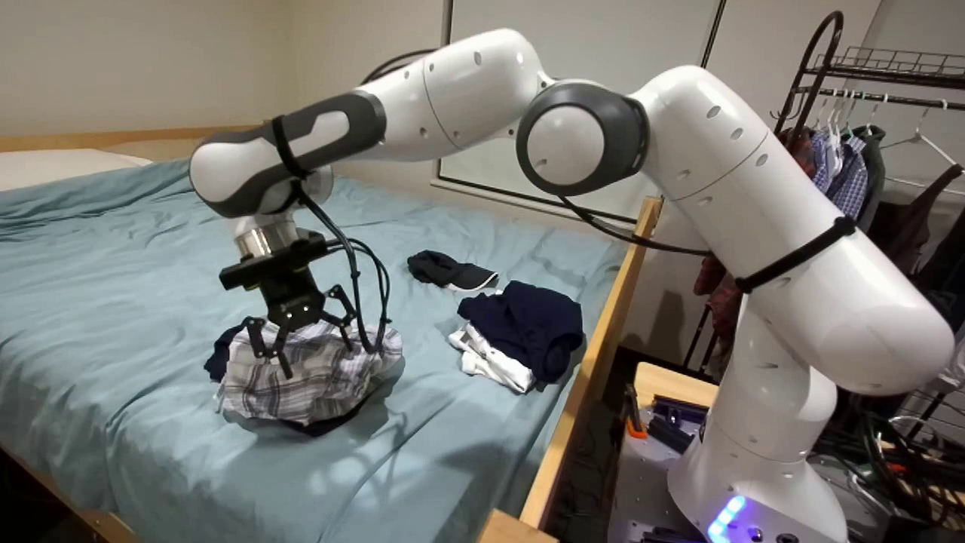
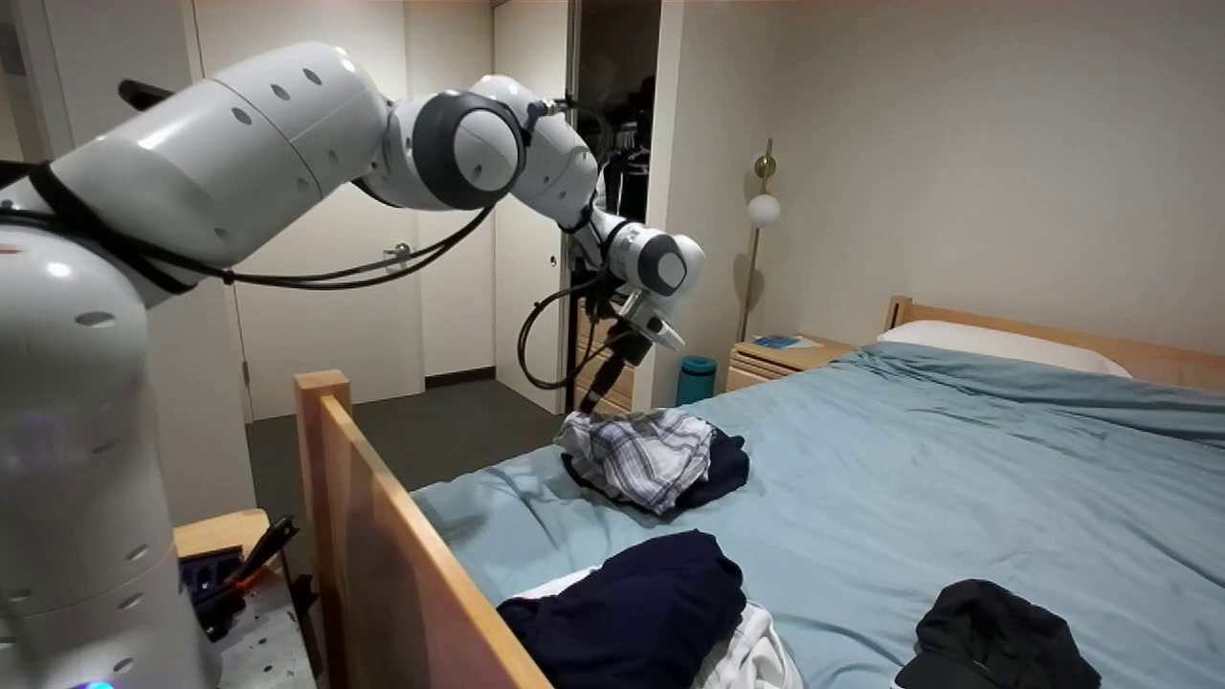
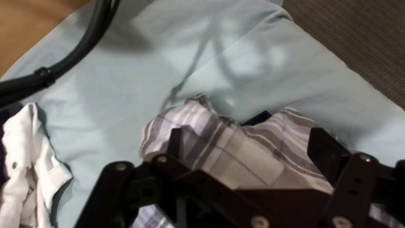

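My gripper [image 1: 317, 357] points down over a crumpled grey, white and beige plaid garment [image 1: 301, 388] on the bed. In the wrist view the gripper [image 3: 248, 144] stands wide open, its black fingers apart on either side of the plaid cloth [image 3: 240, 152]. Nothing is pinched between them; whether the tips touch the cloth I cannot tell. Dark navy cloth [image 2: 729, 471] shows from under the plaid garment, mostly hidden by it. Seen from the side in an exterior view, the gripper [image 2: 593, 397] meets the far end of that pile.
A navy garment [image 1: 528, 324] lies on a white one [image 1: 494, 362] beside the wooden footboard [image 2: 431, 545]. A black cap [image 1: 448, 270] rests farther along the blue bedsheet [image 2: 1005, 478]. Black cables [image 3: 79, 47] loop beside the wrist. A clothes rack [image 1: 889, 98] stands behind the arm.
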`<action>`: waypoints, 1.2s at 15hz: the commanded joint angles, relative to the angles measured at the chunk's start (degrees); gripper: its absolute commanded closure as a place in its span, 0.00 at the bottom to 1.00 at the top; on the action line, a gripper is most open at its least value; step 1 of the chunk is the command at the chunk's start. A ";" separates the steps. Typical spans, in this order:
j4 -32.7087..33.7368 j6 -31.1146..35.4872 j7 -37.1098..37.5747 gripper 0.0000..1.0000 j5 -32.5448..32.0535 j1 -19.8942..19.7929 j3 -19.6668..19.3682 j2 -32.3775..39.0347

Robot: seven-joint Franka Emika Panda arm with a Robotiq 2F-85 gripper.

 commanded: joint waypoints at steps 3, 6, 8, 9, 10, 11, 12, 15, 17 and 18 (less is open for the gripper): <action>-19.65 15.68 7.75 0.00 9.07 -2.16 0.76 -6.03; -28.37 24.33 10.81 0.00 13.74 -2.45 0.86 -8.23; -34.41 30.95 12.75 0.00 16.62 -2.18 0.90 -10.50; -37.41 34.73 13.96 0.00 17.54 -1.65 0.81 -11.99; -40.18 38.50 15.23 0.00 18.01 -1.04 0.70 -13.56; -43.12 42.49 16.43 0.00 18.36 -0.48 0.76 -15.27; -46.06 46.00 17.58 0.00 17.06 0.66 0.51 -17.52; -54.90 49.29 27.20 0.00 8.07 5.87 -2.46 -25.39; -58.28 47.01 35.22 0.00 -0.56 8.86 -4.06 -29.81; -58.22 45.06 38.25 0.00 -4.74 9.59 -4.05 -30.76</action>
